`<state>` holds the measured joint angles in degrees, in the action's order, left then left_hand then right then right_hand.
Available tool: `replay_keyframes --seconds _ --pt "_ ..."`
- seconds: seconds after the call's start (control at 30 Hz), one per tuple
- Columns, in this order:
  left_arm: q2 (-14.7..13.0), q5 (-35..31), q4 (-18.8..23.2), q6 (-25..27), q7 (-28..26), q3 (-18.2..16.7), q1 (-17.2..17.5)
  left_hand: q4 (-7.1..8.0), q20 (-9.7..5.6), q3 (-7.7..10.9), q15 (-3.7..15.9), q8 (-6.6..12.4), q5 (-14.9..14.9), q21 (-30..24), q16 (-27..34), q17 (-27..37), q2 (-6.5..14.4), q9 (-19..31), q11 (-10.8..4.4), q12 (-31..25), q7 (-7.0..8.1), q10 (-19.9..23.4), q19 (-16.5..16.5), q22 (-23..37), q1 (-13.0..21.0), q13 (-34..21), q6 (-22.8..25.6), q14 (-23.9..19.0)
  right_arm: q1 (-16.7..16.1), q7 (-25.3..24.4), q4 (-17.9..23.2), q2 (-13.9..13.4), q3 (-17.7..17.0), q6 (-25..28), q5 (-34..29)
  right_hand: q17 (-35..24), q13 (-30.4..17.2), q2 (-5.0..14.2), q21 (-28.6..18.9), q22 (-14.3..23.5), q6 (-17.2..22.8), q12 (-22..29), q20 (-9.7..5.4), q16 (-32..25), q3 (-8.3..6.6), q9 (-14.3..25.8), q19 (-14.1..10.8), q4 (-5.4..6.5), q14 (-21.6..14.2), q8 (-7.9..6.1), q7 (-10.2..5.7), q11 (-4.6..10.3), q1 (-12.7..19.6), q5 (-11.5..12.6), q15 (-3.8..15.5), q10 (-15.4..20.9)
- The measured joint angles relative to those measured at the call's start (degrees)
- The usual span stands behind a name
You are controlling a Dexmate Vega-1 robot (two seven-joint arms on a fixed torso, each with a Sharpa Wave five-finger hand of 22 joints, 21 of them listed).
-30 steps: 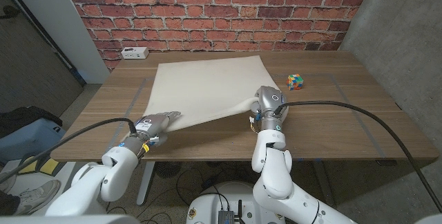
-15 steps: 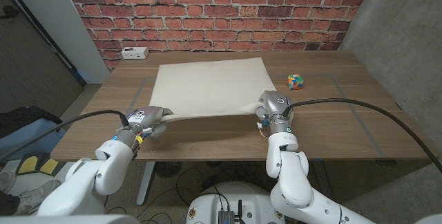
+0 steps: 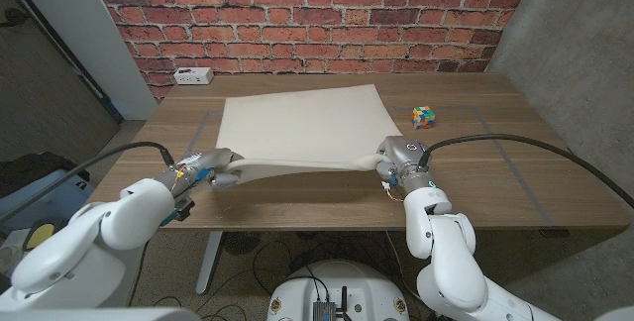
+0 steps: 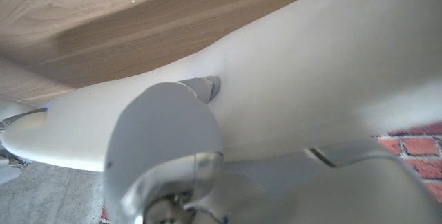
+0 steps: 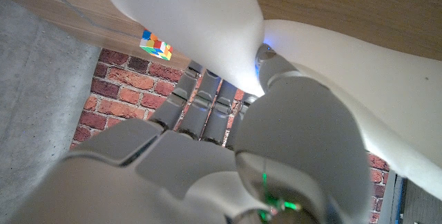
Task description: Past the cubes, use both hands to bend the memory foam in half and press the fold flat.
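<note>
A cream memory foam sheet [image 3: 302,123] lies on the wooden table [image 3: 475,167], its near edge lifted off the surface. My left hand [image 3: 208,169] grips the foam's near left corner. My right hand [image 3: 396,153] grips the near right corner. In the left wrist view the foam [image 4: 324,58] bulges over the hand [image 4: 173,148]. Seen from the right wrist, the fingers [image 5: 200,103] reach under the foam [image 5: 186,23]. A multicoloured cube [image 3: 424,116] sits right of the foam and also appears as a cube [image 5: 155,46] in the right wrist view.
A white power strip [image 3: 191,75] lies at the table's far left corner, in front of the red brick wall [image 3: 317,14]. A grey concrete wall [image 3: 584,53] stands at the right. Bare wood stretches right of the cube.
Both hands have lifted the foam's near edge off the table and drawn apart. The left arm swung outward to the left, the right arm to the right.
</note>
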<state>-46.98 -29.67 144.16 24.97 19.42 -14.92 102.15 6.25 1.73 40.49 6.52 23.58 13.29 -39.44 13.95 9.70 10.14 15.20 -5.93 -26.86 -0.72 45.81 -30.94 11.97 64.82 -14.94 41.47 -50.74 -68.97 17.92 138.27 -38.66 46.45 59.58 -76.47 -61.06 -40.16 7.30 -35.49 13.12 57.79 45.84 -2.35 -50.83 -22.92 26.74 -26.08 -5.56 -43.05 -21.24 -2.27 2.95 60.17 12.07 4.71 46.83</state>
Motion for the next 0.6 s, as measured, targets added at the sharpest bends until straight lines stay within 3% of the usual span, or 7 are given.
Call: replay_keyframes --seconds 0.37,0.6 --pt "-2.73 12.54 -0.38 -0.48 9.55 -4.69 -2.23 -1.0 -0.81 1.01 1.16 1.02 -0.01 -2.27 -0.04 0.15 0.07 2.11 1.14 -0.84 -1.67 1.13 -2.83 -0.53 -0.06 -3.34 1.67 -4.29 -7.1 9.2 5.27 2.97 -6.14 -4.93 -7.34 -0.69 -0.31 0.07 0.0 -0.09 -0.73 -0.09 -0.3 1.48 -0.48 0.66 0.91 0.9 0.92 -0.45 -0.31 0.62 -0.08 0.13 -0.3 -0.8" --pt "-4.37 19.42 -1.83 -1.84 13.98 -6.99 -3.69 -1.66 -1.31 1.79 1.48 1.04 -0.01 -4.04 -0.3 0.32 0.08 3.72 2.06 -0.84 -2.57 2.05 -5.01 -0.64 -0.07 -6.0 2.57 -7.73 -10.77 12.91 8.06 5.3 -10.7 -9.2 -6.42 -0.84 -0.43 0.2 0.0 -0.35 -1.14 -0.14 -0.31 2.41 -0.73 0.77 0.92 1.15 0.92 -0.46 -0.71 0.74 -0.23 0.46 -0.3 -1.32"
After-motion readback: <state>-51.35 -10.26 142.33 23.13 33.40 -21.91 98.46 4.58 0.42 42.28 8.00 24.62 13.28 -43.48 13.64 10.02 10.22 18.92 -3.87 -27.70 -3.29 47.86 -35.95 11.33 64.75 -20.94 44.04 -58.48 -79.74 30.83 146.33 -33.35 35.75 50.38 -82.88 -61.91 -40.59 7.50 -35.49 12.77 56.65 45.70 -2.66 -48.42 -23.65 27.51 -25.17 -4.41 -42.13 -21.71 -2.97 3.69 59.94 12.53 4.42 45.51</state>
